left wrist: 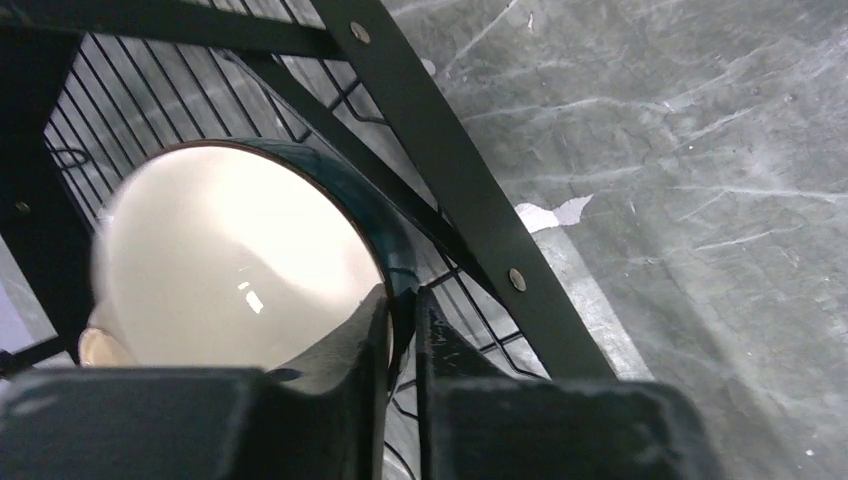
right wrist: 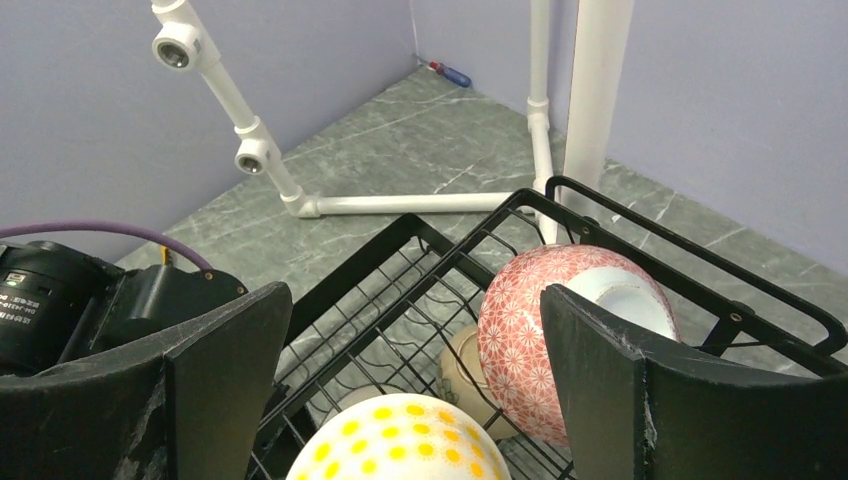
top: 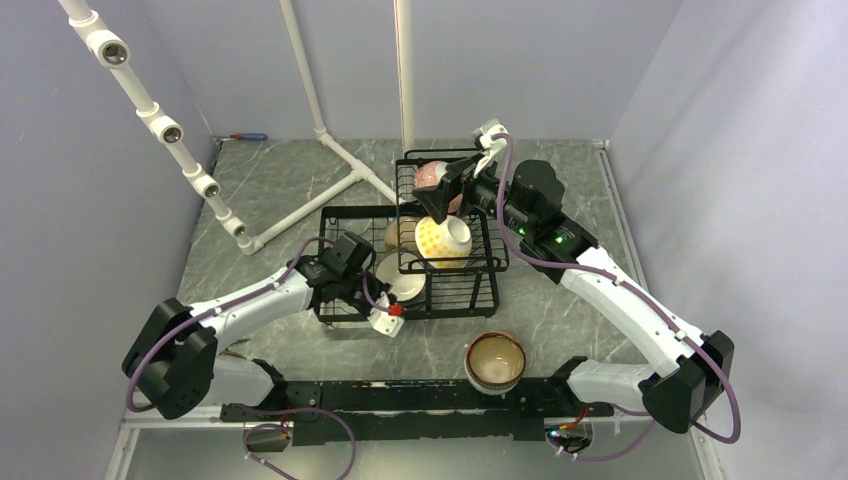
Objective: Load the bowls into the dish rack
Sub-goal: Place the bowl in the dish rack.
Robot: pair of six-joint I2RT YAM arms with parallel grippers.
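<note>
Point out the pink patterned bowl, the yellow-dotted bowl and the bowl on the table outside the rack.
pink patterned bowl [right wrist: 530, 320], right wrist view, on its patterned outer wall.
yellow-dotted bowl [top: 432, 240], top view, on its dotted side.
brown-rimmed bowl [top: 495, 358], top view, on its inner bottom.

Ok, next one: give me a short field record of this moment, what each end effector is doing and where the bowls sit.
left end effector: shut on the rim of the teal-rimmed white ceramic bowl, at the lower tray of the black wire dish rack
right end effector: open, empty, above the raised basket
in raised basket: pink-patterned ceramic bowl on its side; yellow-dotted ceramic bowl
not yet loaded: brown-rimmed cream bowl on the grey marbled table, near the arm bases
</note>
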